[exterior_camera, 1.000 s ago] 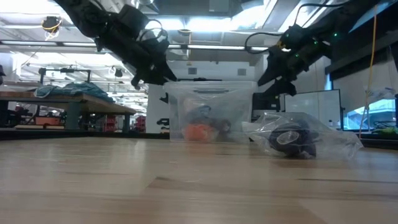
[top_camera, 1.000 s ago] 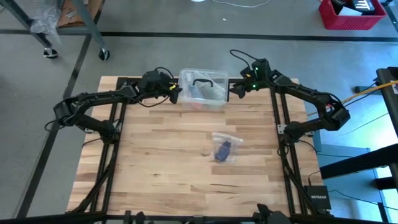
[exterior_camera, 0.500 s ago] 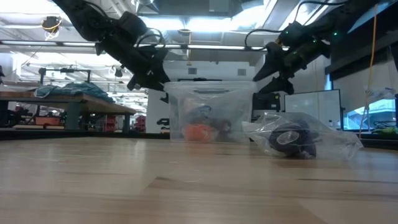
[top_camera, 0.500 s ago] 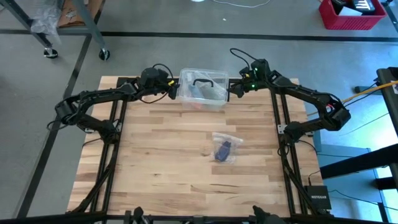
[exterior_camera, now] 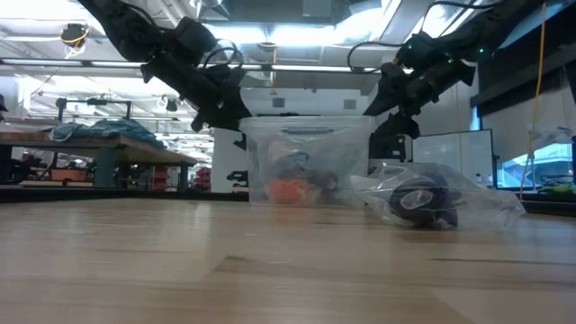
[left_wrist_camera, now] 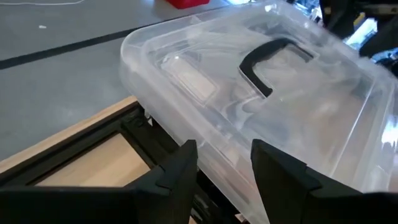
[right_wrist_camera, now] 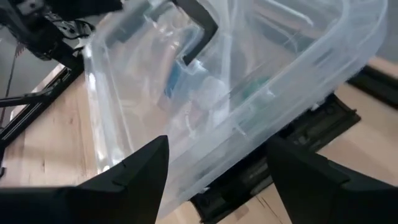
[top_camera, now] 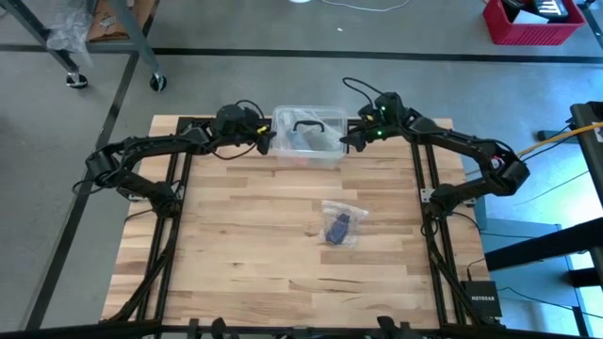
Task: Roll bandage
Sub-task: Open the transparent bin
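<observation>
The dark navy bandage [top_camera: 335,227] lies inside a crinkled clear wrapper [top_camera: 350,215] on the middle of the wooden table; it also shows in the low view [exterior_camera: 420,201]. A clear plastic box [top_camera: 306,137] with a black handle [left_wrist_camera: 266,57] stands at the far edge. My left gripper [top_camera: 267,141] is open at the box's left end, its fingers [left_wrist_camera: 181,169] astride the box's lower edge [left_wrist_camera: 221,163]. My right gripper [top_camera: 346,141] is open at the box's right end, its fingers [right_wrist_camera: 138,167] astride the end wall [right_wrist_camera: 217,155]. My left gripper stands level at the box's left end wall, coming from the table's left; I cannot tell whether it touches the box. My right gripper stands level at the box's right end wall, coming from the table's right; I cannot tell whether it touches the box.
The box holds an orange thing [exterior_camera: 286,191] and other small items. Black frame rails [top_camera: 170,217] run along the table's left and right sides. Bare wood lies between the wrapper and the near edge.
My right gripper has gone toward the table's left, closer to the box's right end. My left gripper has stayed at the box's left end. The wrapper with the bandage has stayed where it was.
</observation>
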